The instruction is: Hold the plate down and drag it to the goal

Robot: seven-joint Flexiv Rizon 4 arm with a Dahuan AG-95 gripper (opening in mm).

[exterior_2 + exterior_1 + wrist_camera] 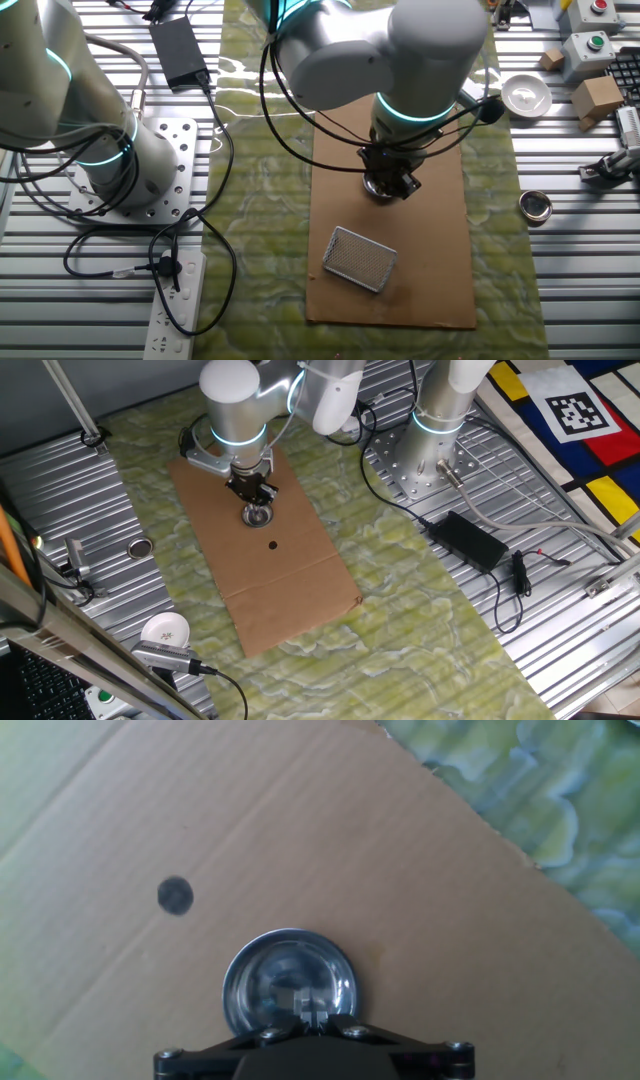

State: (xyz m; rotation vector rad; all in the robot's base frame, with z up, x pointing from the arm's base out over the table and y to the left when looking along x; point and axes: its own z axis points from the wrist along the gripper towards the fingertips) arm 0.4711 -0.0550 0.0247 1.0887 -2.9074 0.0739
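Observation:
The plate (289, 982) is a small shiny silver dish with a raised rim, lying on a brown cardboard sheet (430, 900). It also shows in one fixed view (258, 516) and in the other fixed view (381, 190). My gripper (308, 1012) stands straight over the plate, its fingers closed together, and the tip sits inside the dish. It grasps nothing. A black dot (175, 895) is marked on the cardboard a short way from the plate, and it also shows in one fixed view (273, 545). The arm hides the dot in the other fixed view.
A darker flat metal disc (139, 548) and a white round cup (165, 630) lie off the cardboard. A silver mesh pad (361, 258) lies on the cardboard near the plate. A second arm's base (425, 455), a black power brick (466, 538) and cables lie beyond.

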